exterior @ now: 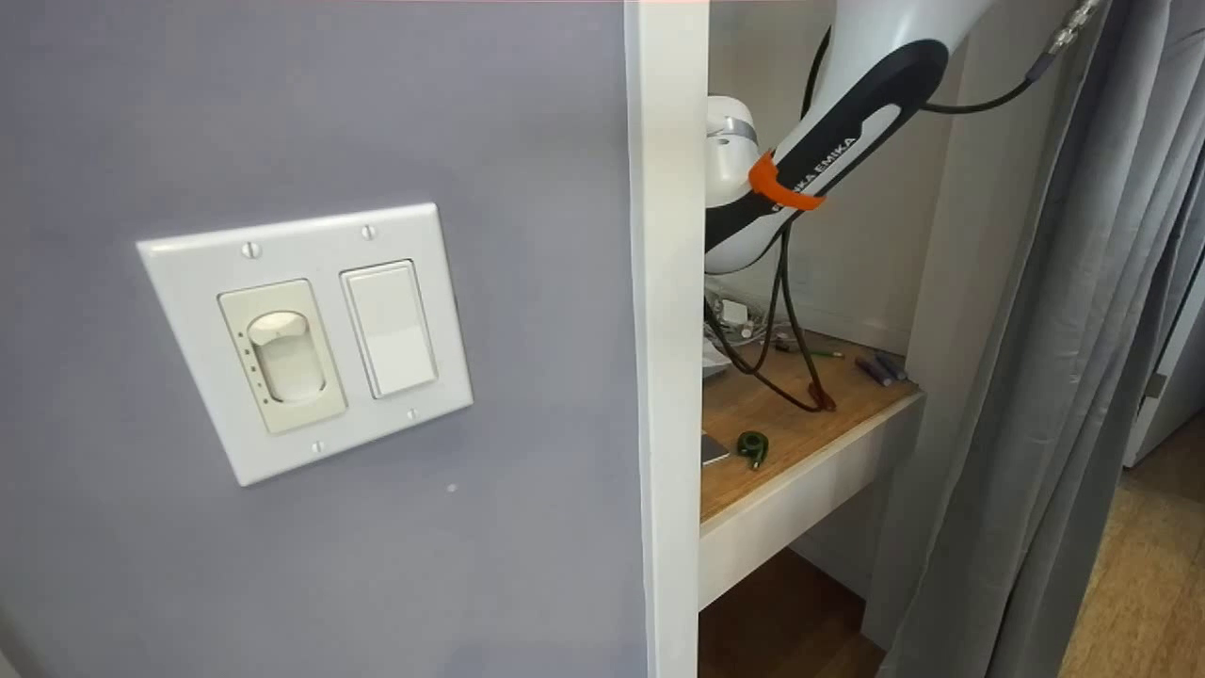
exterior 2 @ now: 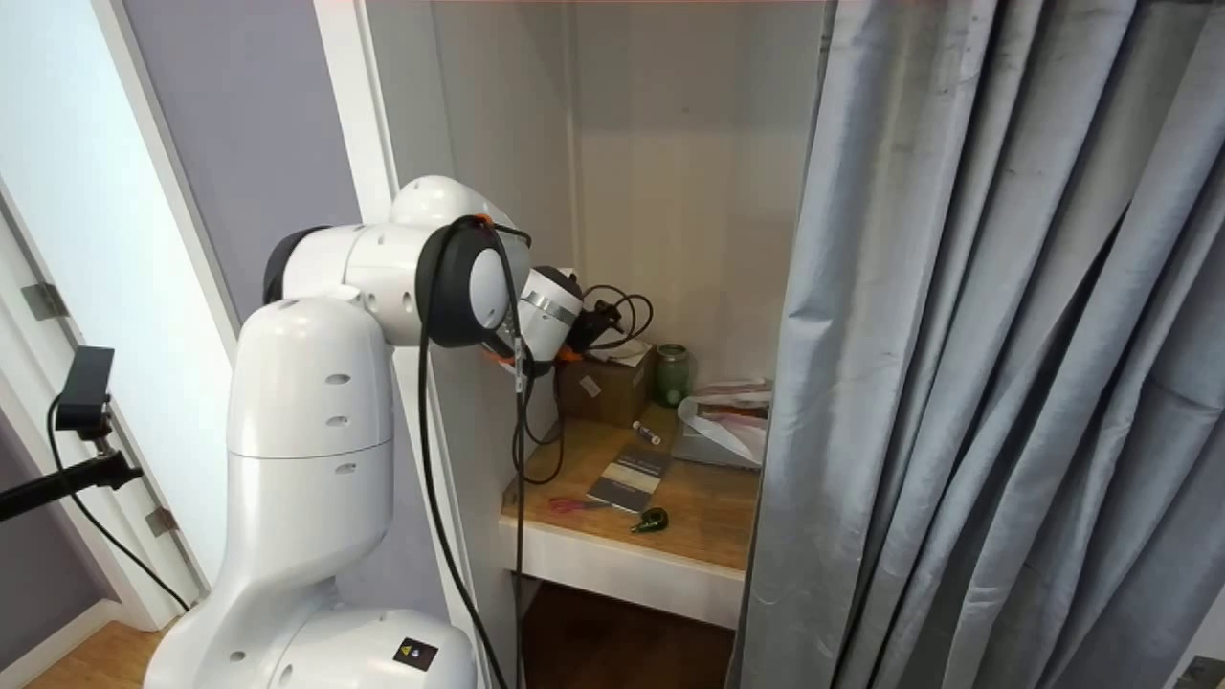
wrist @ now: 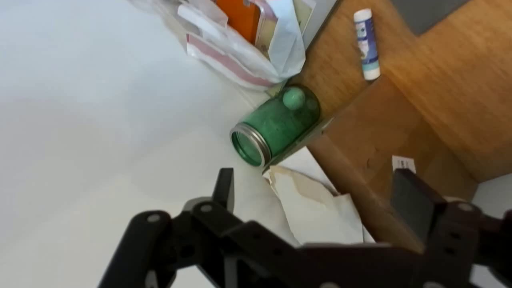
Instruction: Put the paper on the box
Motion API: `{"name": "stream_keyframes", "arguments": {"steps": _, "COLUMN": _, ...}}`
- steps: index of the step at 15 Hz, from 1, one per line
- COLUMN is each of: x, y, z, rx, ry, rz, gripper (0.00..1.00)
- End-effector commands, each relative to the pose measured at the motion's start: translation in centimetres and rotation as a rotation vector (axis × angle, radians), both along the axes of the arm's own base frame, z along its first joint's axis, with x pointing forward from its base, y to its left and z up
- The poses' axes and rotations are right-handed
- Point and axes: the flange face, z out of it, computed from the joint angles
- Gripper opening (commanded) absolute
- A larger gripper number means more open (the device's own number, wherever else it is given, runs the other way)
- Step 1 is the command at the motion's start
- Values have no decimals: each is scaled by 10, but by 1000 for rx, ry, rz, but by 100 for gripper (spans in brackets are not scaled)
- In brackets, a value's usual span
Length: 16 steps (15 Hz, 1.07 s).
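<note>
A brown cardboard box [wrist: 376,132] fills the right of the wrist view and also stands at the back of the shelf in an exterior view [exterior 2: 603,392]. White and beige paper [wrist: 316,204] lies on top of the box; a small part of it shows in an exterior view [exterior 2: 627,354]. My gripper [wrist: 315,176] is open and empty, its fingers wide apart, with the paper in view between them and apart from both. The near end of the paper is hidden behind the gripper body. The box and paper are out of view in an exterior view, behind the wall.
A green jar [wrist: 280,120] stands against the box. A glue stick [wrist: 367,44] lies in front of it. A plastic bag [wrist: 240,56] is beyond the jar. A booklet [exterior 2: 632,477], scissors [exterior 2: 574,504] and green tape [exterior 2: 651,521] lie nearer. A grey curtain [exterior 2: 957,335] borders the shelf.
</note>
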Motion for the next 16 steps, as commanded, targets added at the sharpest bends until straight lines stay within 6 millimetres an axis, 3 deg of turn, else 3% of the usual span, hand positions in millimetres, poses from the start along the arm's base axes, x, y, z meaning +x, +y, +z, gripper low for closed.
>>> {"name": "stream_keyframes", "arguments": {"steps": 1, "x": -28, "y": -36, "z": 2, "rx": 69, "ry": 95, "rz": -81, "gripper": 100}}
{"name": "stream_keyframes", "arguments": {"steps": 5, "x": -38, "y": -77, "z": -17, "rx": 251, "ry": 155, "rz": -163, "gripper": 100}}
{"name": "stream_keyframes", "arguments": {"steps": 9, "x": -46, "y": -125, "z": -72, "rx": 440, "ry": 233, "rz": -266, "gripper": 100}}
{"name": "stream_keyframes", "arguments": {"steps": 10, "x": -37, "y": -109, "z": -54, "rx": 358, "ry": 207, "rz": -242, "gripper": 100}}
{"name": "stream_keyframes", "arguments": {"steps": 13, "x": -43, "y": -130, "z": -76, "rx": 411, "ry": 231, "rz": -269, "gripper": 100}}
{"name": "stream_keyframes", "arguments": {"steps": 16, "x": -44, "y": -126, "z": -76, "rx": 422, "ry": 233, "rz": -270, "gripper": 100}}
